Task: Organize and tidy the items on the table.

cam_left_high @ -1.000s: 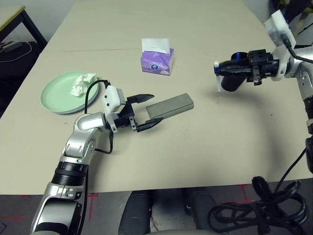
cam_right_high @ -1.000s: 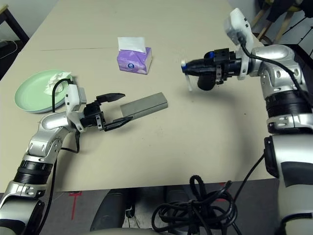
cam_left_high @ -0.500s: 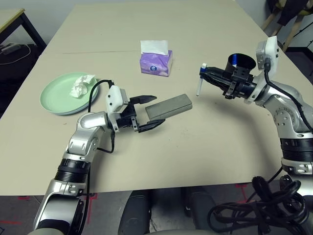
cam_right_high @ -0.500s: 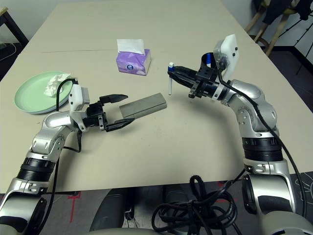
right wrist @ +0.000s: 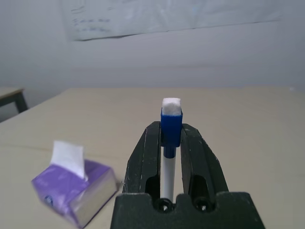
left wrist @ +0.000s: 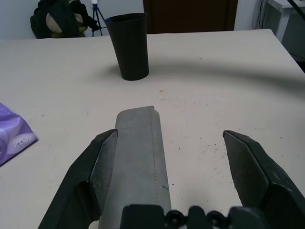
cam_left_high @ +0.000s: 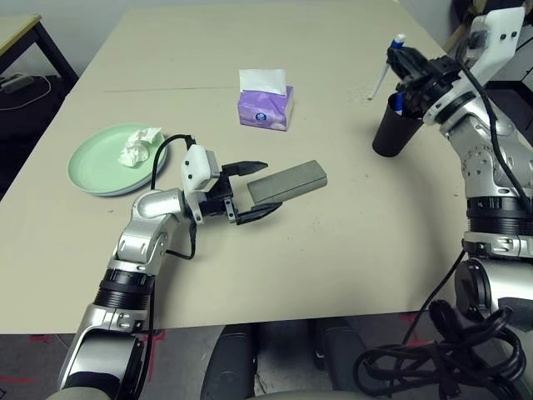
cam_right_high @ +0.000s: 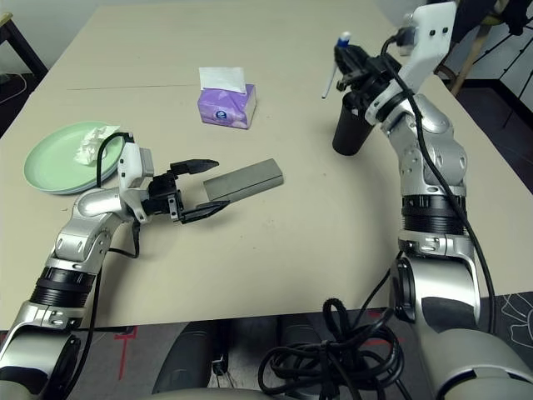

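Observation:
My left gripper (cam_left_high: pixel 247 192) is open, its fingers straddling the near end of the grey glasses case (cam_left_high: pixel 288 181) that lies flat on the table (cam_left_high: pixel 333 250). In the left wrist view the case (left wrist: pixel 140 148) appears beside one finger (left wrist: pixel 97 174), with a wide gap to the other. My right gripper (cam_left_high: pixel 401 60) is shut on the blue pen (cam_left_high: pixel 383 73), held tilted just above the upright black cup (cam_left_high: pixel 390 129). The right wrist view shows the pen (right wrist: pixel 170 125) pinched between the fingers. A crumpled white tissue (cam_left_high: pixel 139 146) lies on the mint green plate (cam_left_high: pixel 96 162) at the left.
A purple tissue box (cam_left_high: pixel 266 103) stands behind the case, near the seam line. A black-legged side table (cam_left_high: pixel 21 33) is at the far left. Black cables (cam_left_high: pixel 441 354) hang below the table's front edge at the right.
My right arm has swung the pen up and back, from just left of the black cup to above it. The left arm and the case have stayed put.

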### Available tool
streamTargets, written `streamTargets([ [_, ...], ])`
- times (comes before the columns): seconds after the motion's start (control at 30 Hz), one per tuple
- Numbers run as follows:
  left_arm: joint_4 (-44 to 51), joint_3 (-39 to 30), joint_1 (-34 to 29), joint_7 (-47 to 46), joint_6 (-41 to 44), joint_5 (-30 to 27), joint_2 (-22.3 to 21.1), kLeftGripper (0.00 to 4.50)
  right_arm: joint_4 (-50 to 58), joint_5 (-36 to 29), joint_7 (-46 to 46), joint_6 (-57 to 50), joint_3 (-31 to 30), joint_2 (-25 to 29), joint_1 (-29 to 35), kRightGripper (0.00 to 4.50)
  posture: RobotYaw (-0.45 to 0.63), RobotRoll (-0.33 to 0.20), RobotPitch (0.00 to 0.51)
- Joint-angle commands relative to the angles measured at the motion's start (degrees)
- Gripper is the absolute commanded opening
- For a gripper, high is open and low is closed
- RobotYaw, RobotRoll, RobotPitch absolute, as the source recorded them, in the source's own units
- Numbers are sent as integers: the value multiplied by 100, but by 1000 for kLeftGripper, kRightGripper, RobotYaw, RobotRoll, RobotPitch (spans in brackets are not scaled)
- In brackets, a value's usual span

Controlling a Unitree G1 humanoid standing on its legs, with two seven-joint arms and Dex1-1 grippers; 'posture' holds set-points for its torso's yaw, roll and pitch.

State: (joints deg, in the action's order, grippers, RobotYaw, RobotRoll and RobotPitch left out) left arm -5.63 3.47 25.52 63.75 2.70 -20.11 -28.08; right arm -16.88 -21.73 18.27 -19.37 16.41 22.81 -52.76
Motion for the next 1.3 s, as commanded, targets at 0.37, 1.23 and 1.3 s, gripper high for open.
streamTargets([
  [0.37,-123,-262,305,-347,141,-153,155,4500,164,144,-693,-422,87,84,244,420,-17,0,103],
  [1.23,-199,-288,262,-454,172,-115,141,4500,573,209,-480,-587,-142,85,583,4469,-11,0,101],
  [1.3,-176,-374,266,-660,225,-111,164,4500,635,202,-58,-161,-247,56,779,4469,-4,0,100],
])
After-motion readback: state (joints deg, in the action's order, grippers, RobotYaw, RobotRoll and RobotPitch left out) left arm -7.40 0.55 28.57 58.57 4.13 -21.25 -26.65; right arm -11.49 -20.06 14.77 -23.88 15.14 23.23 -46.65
